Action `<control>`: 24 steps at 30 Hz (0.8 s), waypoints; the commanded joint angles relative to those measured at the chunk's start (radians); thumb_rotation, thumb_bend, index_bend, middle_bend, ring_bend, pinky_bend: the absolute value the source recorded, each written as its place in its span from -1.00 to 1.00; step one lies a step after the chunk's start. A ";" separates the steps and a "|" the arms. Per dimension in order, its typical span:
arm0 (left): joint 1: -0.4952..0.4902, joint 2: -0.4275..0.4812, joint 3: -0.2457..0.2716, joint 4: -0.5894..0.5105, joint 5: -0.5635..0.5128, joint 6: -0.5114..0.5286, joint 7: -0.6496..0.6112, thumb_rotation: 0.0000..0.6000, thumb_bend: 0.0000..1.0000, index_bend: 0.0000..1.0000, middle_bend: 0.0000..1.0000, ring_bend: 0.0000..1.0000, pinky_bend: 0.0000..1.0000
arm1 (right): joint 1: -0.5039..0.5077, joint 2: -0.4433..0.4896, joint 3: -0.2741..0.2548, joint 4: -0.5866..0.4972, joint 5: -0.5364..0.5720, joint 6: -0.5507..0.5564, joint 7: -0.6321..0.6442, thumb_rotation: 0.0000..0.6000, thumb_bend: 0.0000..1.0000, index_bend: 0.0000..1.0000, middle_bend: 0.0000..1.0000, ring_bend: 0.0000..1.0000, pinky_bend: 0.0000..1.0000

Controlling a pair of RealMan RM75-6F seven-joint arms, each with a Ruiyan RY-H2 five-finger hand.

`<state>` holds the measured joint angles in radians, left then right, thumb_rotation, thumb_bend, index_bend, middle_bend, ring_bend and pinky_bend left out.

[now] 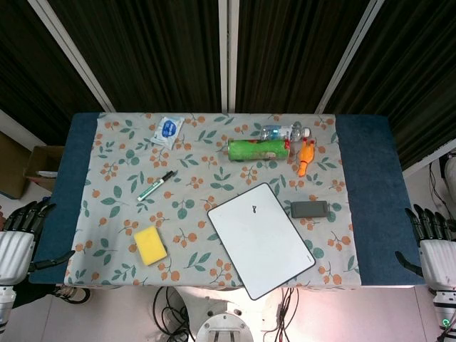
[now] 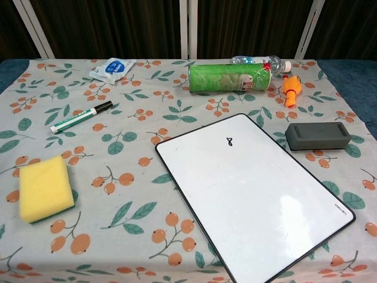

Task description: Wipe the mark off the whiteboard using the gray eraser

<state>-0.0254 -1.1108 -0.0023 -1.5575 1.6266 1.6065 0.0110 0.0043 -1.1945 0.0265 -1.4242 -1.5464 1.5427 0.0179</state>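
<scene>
A whiteboard (image 1: 260,239) (image 2: 253,194) lies tilted on the floral tablecloth, with a small black mark (image 1: 253,209) (image 2: 230,141) near its far edge. The gray eraser (image 1: 309,209) (image 2: 317,135) sits on the cloth just right of the board's far corner. My left hand (image 1: 20,231) hangs open beside the table's left edge. My right hand (image 1: 431,239) is open beside the right edge. Both hands are far from the eraser and hold nothing. Neither hand shows in the chest view.
A yellow sponge (image 1: 150,245) (image 2: 45,187) lies front left. A green marker (image 1: 156,184) (image 2: 80,117), a wipes packet (image 1: 168,130), a green can (image 1: 258,148) (image 2: 230,77), a water bottle (image 1: 285,131) and an orange toy (image 1: 306,157) lie further back.
</scene>
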 commanded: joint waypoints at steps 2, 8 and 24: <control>0.000 0.001 0.002 0.003 0.002 -0.001 0.000 0.06 -0.96 -0.72 -0.79 -0.83 -0.67 | -0.003 -0.005 -0.002 0.004 -0.002 0.002 0.001 1.00 -0.77 -1.00 -1.00 -1.00 -1.00; 0.001 0.004 0.004 0.002 0.003 0.000 -0.002 0.07 -0.96 -0.72 -0.79 -0.83 -0.67 | -0.006 -0.014 -0.008 0.016 -0.003 0.000 0.006 1.00 -0.77 -1.00 -1.00 -1.00 -1.00; -0.001 0.013 0.008 -0.013 0.013 0.001 0.019 0.07 -0.96 -0.72 -0.79 -0.83 -0.67 | 0.191 0.036 0.052 -0.132 0.055 -0.290 -0.203 1.00 -0.77 -1.00 -1.00 -1.00 -1.00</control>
<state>-0.0273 -1.0988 0.0050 -1.5692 1.6384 1.6062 0.0292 0.1311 -1.1740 0.0549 -1.5027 -1.5154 1.3338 -0.1131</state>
